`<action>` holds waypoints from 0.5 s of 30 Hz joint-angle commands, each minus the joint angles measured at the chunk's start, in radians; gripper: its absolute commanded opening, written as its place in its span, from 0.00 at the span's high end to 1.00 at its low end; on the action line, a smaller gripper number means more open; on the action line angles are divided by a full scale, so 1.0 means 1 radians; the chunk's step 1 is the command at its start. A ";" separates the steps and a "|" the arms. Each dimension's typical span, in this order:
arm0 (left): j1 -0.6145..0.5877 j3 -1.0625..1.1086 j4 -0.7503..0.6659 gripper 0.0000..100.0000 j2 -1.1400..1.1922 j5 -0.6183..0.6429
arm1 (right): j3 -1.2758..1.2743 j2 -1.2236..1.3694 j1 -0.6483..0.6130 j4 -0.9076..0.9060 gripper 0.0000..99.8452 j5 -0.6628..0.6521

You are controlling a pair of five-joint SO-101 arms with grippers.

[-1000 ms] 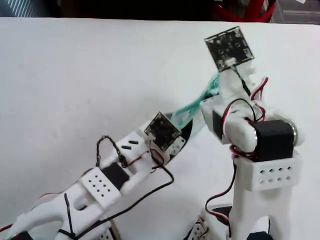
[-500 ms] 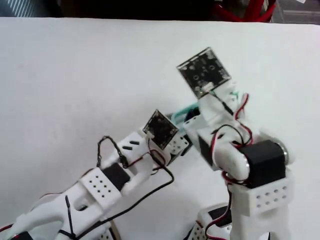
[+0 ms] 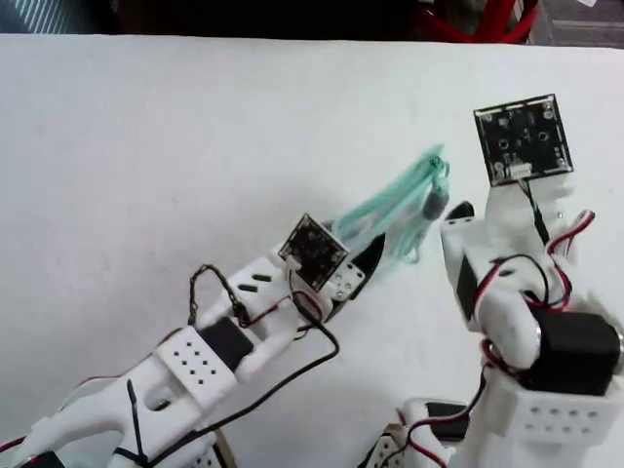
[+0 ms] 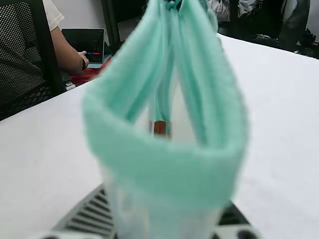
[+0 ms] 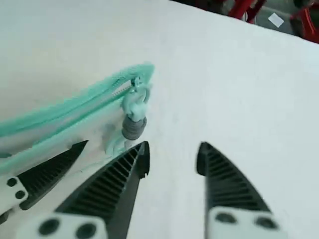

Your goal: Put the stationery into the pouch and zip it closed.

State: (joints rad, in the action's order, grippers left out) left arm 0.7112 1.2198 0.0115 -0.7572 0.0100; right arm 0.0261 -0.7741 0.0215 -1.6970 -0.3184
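Grips the pouch [image 3: 390, 200] with the left gripper [image 3: 363, 261], closed on the pouch's near end. Sits a little to 2 o'clock of table [image 3: 146, 146] centre in the high view. Stretches from that gripper toward 2 o'clock, teal zip edges slanting away to a far tip.

From the left wrist view: gapes wide at the mouth, teal rim bowed out into a loop, clear walls below pinched between ribbed fingers [image 4: 82, 219]. Shows a reddish stick [image 4: 160, 128] upright inside, between the two zip edges; cannot tell what kind of stationery.

Hangs a grey pull [image 5: 133, 128] from the slider at the pouch's far tip, at the end of the zip track.

Hovers with the right gripper [image 5: 172, 154] at 3 o'clock of the pouch tip in the high view, spread wide, holding nothing. Points one dark fingertip just beside the pull, at its 6 o'clock in the right wrist view; cannot tell whether touching. Leaves the other finger well clear, over bare white table.
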 commanded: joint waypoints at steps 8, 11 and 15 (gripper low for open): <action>0.012 -0.046 -0.008 0.91 -0.013 -0.005 | -0.236 -0.024 -0.059 0.203 0.75 -0.006; 0.013 -0.046 -0.006 0.91 -0.013 -0.005 | -0.307 -0.110 -0.133 0.260 0.75 -0.041; 0.012 -0.046 -0.005 0.91 -0.013 -0.005 | -0.423 -0.274 -0.194 0.340 0.75 -0.049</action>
State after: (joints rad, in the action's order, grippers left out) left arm 0.7112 1.2198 0.0115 -0.7572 0.0100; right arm -0.3483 -0.9475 -0.1396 -1.4162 -0.3567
